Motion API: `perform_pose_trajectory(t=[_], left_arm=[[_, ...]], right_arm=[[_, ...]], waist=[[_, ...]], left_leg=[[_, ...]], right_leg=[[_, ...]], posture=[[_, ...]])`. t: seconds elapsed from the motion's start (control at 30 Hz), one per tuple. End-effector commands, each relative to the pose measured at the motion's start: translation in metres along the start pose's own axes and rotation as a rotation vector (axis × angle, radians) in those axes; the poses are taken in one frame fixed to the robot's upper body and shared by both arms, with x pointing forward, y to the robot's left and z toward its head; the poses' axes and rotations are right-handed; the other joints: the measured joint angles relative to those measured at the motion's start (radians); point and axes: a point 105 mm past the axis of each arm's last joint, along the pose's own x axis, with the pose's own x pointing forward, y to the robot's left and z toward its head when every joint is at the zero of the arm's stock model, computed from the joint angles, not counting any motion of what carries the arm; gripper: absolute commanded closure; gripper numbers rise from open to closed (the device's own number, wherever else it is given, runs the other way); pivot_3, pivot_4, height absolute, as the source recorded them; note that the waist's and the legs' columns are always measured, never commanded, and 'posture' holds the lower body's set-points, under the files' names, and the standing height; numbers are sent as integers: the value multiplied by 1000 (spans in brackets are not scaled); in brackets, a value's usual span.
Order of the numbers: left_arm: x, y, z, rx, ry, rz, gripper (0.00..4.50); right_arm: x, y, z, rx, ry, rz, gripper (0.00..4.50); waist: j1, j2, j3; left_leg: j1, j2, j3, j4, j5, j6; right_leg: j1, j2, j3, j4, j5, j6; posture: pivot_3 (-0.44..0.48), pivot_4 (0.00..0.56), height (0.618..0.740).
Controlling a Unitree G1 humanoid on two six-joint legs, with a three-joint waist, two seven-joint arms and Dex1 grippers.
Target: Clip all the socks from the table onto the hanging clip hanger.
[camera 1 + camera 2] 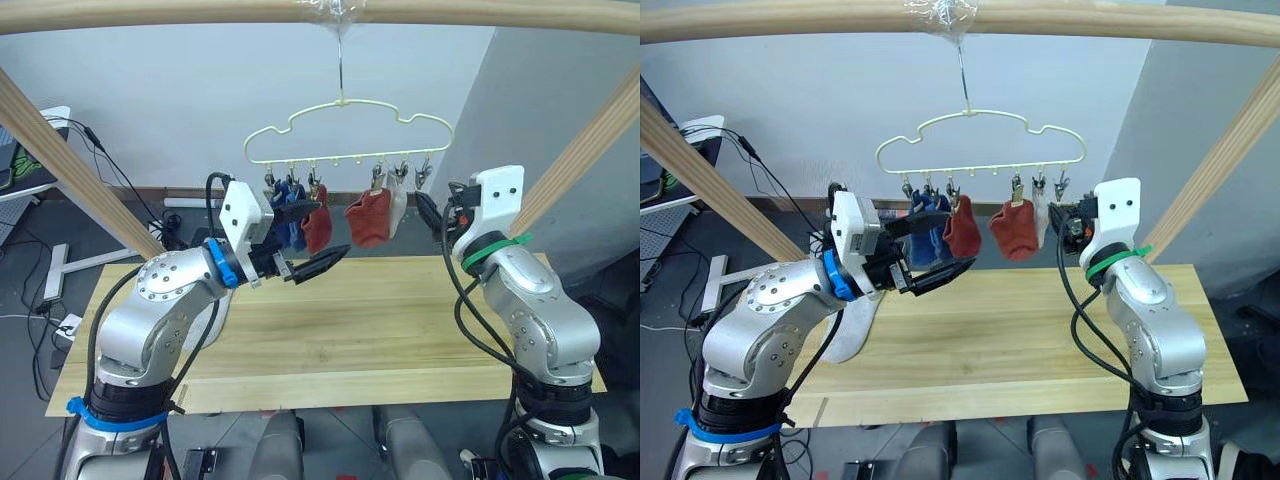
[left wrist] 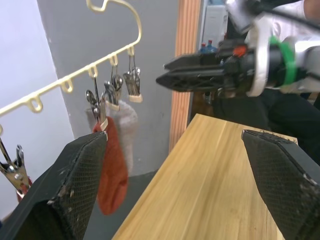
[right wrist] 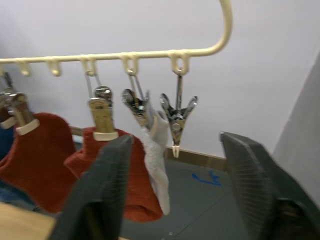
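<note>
The clip hanger [image 1: 348, 132] hangs from the wooden beam [image 1: 320, 12] above the desk [image 1: 400, 320]. Two blue socks [image 1: 290, 222], two rust red socks [image 1: 368, 217] and one light grey sock [image 3: 156, 160] hang clipped in a row; the end clip [image 3: 177, 116] is bare. The left hand [image 1: 312, 238], fingers apart, sits near the blue socks. The right hand [image 1: 428, 212], fingers spread, holds nothing beside the bare clip. Another grey sock [image 1: 852, 325] lies on the desk's left end.

Clip hanger [image 1: 348, 130] holds blue, rust and grey socks [image 1: 369, 216] — end clip [image 3: 178, 117] bare.
</note>
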Motion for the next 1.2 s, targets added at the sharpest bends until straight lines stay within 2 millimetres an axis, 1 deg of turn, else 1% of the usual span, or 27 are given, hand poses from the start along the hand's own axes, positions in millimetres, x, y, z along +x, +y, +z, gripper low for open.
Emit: perform_pose_trajectory(t=[0.03,0.1,0.27,0.67,0.77,0.93,1.03,1.2], left_arm=[[2,-3,16,43,-44,8,0],[3,-3,17,43,-50,17,0],[3,-5,18,43,-50,16,0],[8,-4,25,52,-65,19,0],[8,-4,25,51,-67,19,0],[10,-2,29,53,-77,18,0],[12,-1,33,48,-91,11,0],[13,-2,33,42,-99,0,0]], right_arm=[[5,-1,12,-15,-65,-34,2229],[8,-1,9,-6,-61,-42,2229],[16,-4,7,-10,-70,-58,2229],[41,-4,10,-35,-110,-53,2229],[44,-3,11,-34,-116,-48,2229],[49,8,13,-14,-122,-14,2229],[51,9,13,-8,-122,-8,2229],[53,10,12,-11,-123,-2,2229]], waist=[[2,0,0],[3,0,0],[6,0,0],[11,0,0],[11,0,0],[12,0,0],[14,0,0],[15,0,0]], left_leg=[[0,0,0,0,0,0],[0,0,0,0,0,0],[0,0,0,0,0,0],[0,0,0,0,0,0],[0,0,0,0,0,0],[0,0,0,0,0,0],[0,0,0,0,0,0],[0,0,0,0,0,0]], right_leg=[[0,0,0,0,0,0],[0,0,0,0,0,0],[0,0,0,0,0,0],[0,0,0,1,1,-2],[0,0,0,1,1,-2],[0,0,0,1,2,-2],[0,0,0,1,2,-2],[0,0,0,1,2,-3]], posture=[[53,262,740],[67,259,740],[67,259,740],[85,258,740],[85,258,740],[90,260,740],[92,261,740],[94,260,740]])
